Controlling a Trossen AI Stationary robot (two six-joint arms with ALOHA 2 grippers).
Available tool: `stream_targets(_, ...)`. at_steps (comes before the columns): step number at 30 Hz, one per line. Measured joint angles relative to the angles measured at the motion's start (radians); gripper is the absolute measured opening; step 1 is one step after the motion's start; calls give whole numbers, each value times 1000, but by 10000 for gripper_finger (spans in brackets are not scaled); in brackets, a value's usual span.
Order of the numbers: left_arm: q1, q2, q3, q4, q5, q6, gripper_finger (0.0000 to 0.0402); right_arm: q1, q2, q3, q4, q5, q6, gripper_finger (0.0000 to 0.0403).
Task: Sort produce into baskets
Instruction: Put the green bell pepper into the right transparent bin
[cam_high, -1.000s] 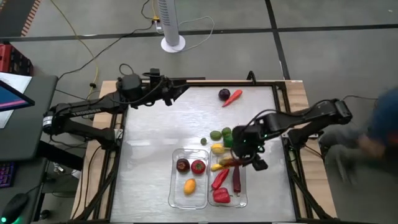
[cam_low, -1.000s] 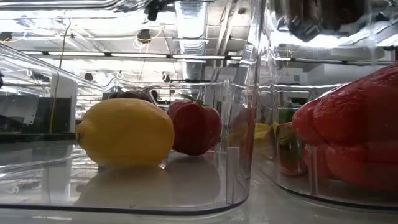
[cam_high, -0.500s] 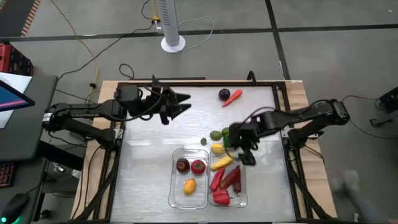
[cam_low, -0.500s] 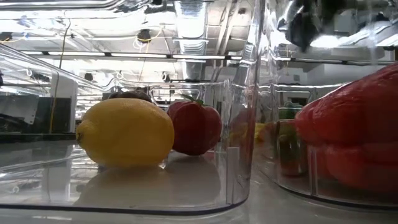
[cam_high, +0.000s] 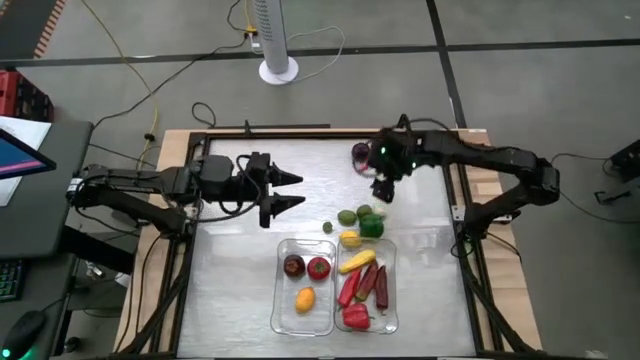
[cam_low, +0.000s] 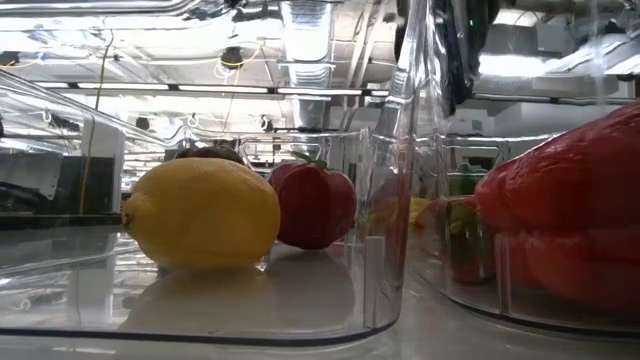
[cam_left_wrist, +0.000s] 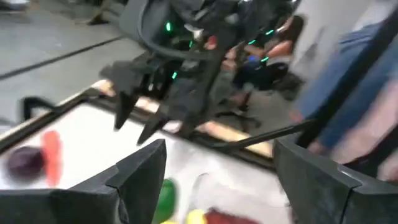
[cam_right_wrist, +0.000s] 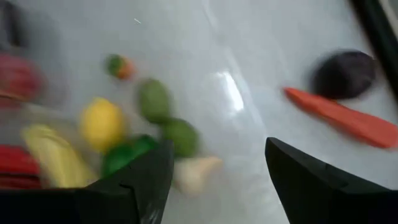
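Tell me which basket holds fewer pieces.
The left basket: just three pieces, a dark round one, a red one and an orange-yellow one. The right basket is packed with more.

Two clear baskets (cam_high: 288, 300) side by side, part-filled; loose produce (cam_high: 358, 217) behind.

You're looking at two matte black jointed arms. The right arm (cam_high: 470, 160), upper right of the frame, shows small green lights; the left arm (cam_high: 140, 185) trails black cables.

Two baskets (cam_high: 305, 322) (cam_high: 393, 300) sit side by side; loose produce (cam_high: 358, 224) lies just behind the right one.
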Motion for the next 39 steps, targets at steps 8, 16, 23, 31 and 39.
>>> stream_targets(8, 35, 27, -1, -245, -157, 10, 248, -152, 0, -8, -145, -196, -97, 325)
stream_targets(16, 110, 127, -2, -297, -83, -17, 244, -29, 30, -87, -175, -363, -1, 325)
stream_targets(23, 93, 157, -2, -251, -69, -6, 244, 112, 93, -86, -86, -282, 211, 326)
stream_targets(31, 53, 99, -2, -242, -70, -10, 244, 233, 169, -85, -41, -137, 79, 360)
stream_targets(39, 45, 89, -2, -253, -69, -12, 244, 244, 236, -85, -22, -53, 11, 384)
